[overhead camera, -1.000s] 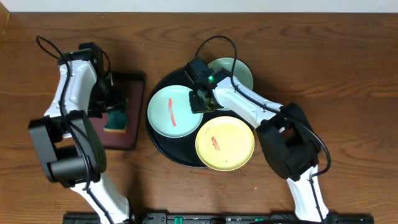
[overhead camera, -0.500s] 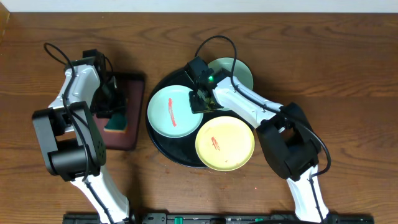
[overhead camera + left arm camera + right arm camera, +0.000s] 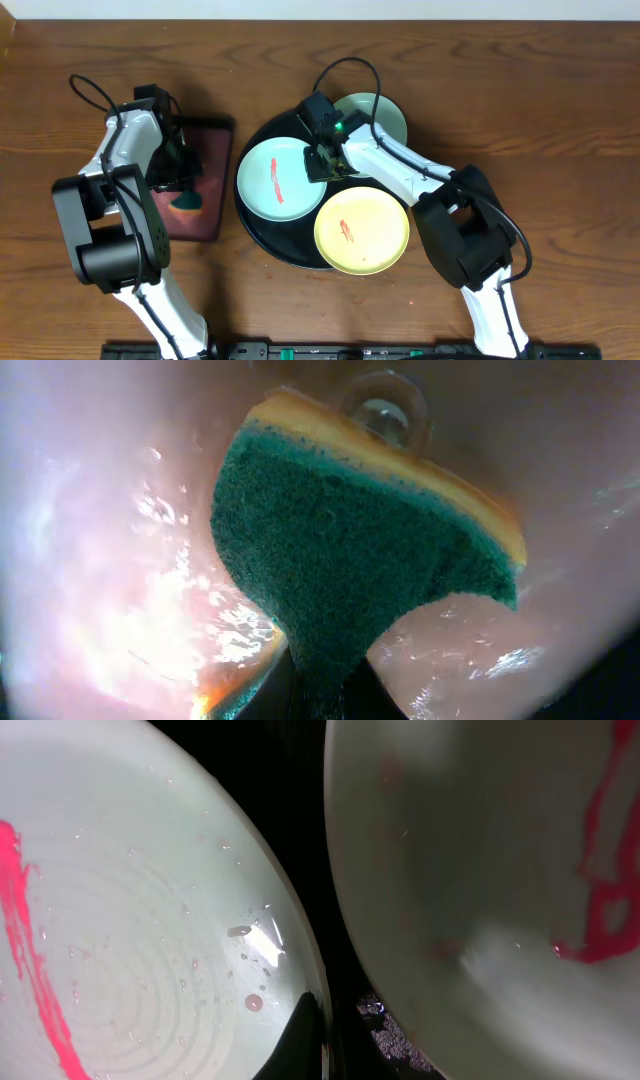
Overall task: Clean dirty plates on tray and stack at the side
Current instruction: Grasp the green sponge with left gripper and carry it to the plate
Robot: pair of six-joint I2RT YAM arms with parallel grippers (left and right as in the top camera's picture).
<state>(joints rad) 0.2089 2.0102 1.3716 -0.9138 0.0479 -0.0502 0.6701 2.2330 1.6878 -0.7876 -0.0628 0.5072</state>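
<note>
The round black tray [image 3: 262, 235] holds a pale aqua plate [image 3: 275, 177] with a red smear and a pale yellow plate [image 3: 362, 230], also smeared. A third, aqua plate [image 3: 385, 112] lies at the tray's back right, partly under the right arm. My right gripper [image 3: 322, 160] is shut on the right rim of the smeared aqua plate [image 3: 130, 920], with one finger [image 3: 300, 1040] lying on its inside. My left gripper [image 3: 183, 186] is shut on a green and yellow sponge [image 3: 350, 540] over the small rectangular tray [image 3: 210, 150].
In the right wrist view another smeared plate [image 3: 480, 870] lies close to the right of the held rim, with the tray's black floor [image 3: 300, 810] between them. The rectangular tray's reddish inside [image 3: 100, 560] is wet and shiny. Bare wooden table [image 3: 560, 120] surrounds both trays.
My left gripper has closed on the sponge over the rectangular tray, and that arm shifted slightly. The right arm and the plates have not moved.
</note>
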